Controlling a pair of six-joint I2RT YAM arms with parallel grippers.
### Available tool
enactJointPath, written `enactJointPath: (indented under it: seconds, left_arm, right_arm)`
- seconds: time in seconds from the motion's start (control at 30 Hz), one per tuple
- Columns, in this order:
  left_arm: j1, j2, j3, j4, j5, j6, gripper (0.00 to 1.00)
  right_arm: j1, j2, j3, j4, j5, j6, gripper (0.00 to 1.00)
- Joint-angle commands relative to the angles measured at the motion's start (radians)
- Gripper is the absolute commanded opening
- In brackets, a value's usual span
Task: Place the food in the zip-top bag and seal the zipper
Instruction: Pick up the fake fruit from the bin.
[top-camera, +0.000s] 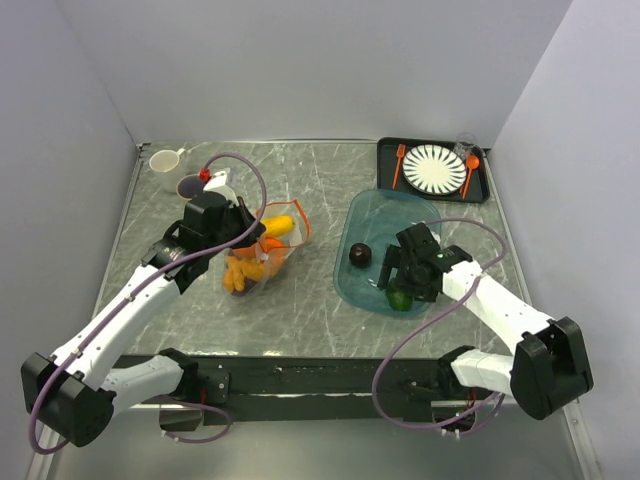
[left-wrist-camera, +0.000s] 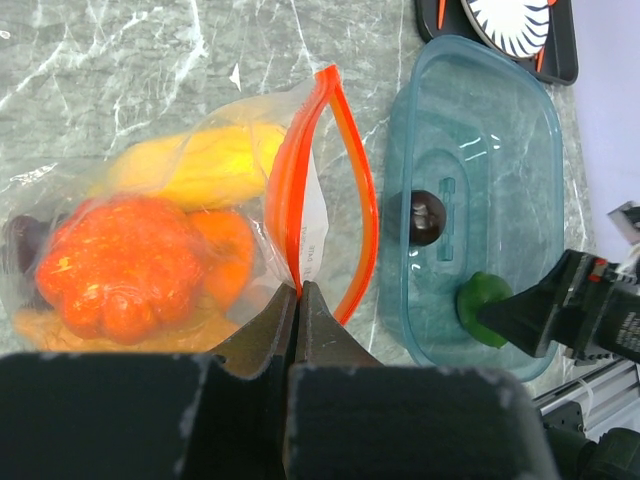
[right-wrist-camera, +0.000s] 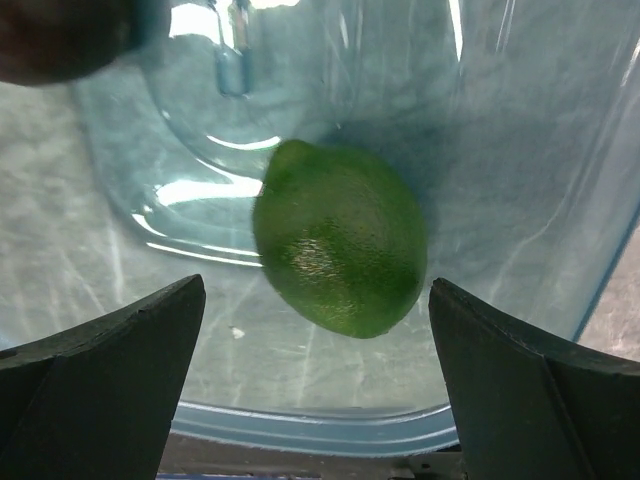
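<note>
My left claw (left-wrist-camera: 298, 300) is pinching the zipper (left-wrist-camera: 358, 190) of the zip-top bag (left-wrist-camera: 60, 190), which lies on the bench (left-wrist-camera: 100, 60) with orange and yellow food (left-wrist-camera: 120, 260) inside. My right claw (right-wrist-camera: 315, 292) is spread wide, facing the lime (right-wrist-camera: 340, 240) in the teal tray (right-wrist-camera: 300, 425).

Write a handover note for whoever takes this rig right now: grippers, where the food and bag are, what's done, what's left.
Left gripper: shut, pinching the zipper of the zip-top bag at its mouth, which gapes open.
Right gripper: open, fingers either side of the green lime in the teal tray, not touching it.
Done: the yellow piece and orange piece are in the bag.
Left: the lime and the dark purple piece, both in the tray, go in; then seal the zipper.
</note>
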Motion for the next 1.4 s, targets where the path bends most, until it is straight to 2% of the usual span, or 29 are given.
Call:
enactJointPath:
  seconds: [0.0, 0.1, 0.17, 0.23, 0.33, 0.5, 0.73, 0.9, 1.0, 1.07, 1.1, 1.37]
  left_arm:
    - [-0.003, 0.005, 0.015, 0.040, 0.023, 0.006, 0.01]
    - [-0.003, 0.011, 0.021, 0.038, 0.027, 0.008, 0.01]
    - [-0.003, 0.017, 0.029, 0.034, 0.025, 0.011, 0.01]
    - [-0.003, 0.017, 0.033, 0.028, 0.022, 0.012, 0.01]
    - [-0.003, 0.009, 0.027, 0.026, 0.022, 0.009, 0.01]
    - [-0.003, 0.011, 0.029, 0.022, 0.022, 0.011, 0.01]
    - [-0.003, 0.017, 0.038, 0.023, 0.027, 0.012, 0.01]
    - [-0.003, 0.012, 0.038, 0.015, 0.023, 0.015, 0.01]
    - [-0.003, 0.006, 0.038, 0.014, 0.022, 0.011, 0.01]
    - [-0.003, 0.003, 0.033, 0.015, 0.023, 0.008, 0.01]
    - [-0.003, 0.003, 0.030, 0.015, 0.022, 0.005, 0.01]
    - [-0.003, 0.012, 0.032, 0.012, 0.022, 0.011, 0.01]
  right_arm:
    - [0.001, 0.017, -0.047, 0.055, -0.025, 0.001, 1.00]
    - [0.001, 0.011, -0.069, 0.092, -0.056, 0.009, 1.00]
    - [0.002, 0.017, -0.072, 0.120, -0.053, 0.018, 0.92]
    - [0.002, 0.035, -0.067, 0.129, -0.042, 0.016, 0.75]
    - [0.002, 0.055, -0.043, 0.135, -0.026, 0.012, 0.63]
    - [-0.013, 0.082, 0.022, 0.154, 0.021, -0.004, 0.60]
    - [-0.075, 0.242, 0.163, 0.209, 0.051, -0.065, 0.60]
    - [-0.099, 0.313, 0.221, 0.285, 0.054, -0.114, 0.67]
    - [-0.114, 0.387, 0.263, 0.290, 0.033, -0.129, 0.88]
    - [-0.122, 0.407, 0.287, 0.293, 0.012, -0.132, 0.92]
    - [-0.130, 0.414, 0.293, 0.293, 0.001, -0.129, 0.99]
    - [-0.136, 0.321, 0.321, 0.295, 0.016, -0.100, 1.00]
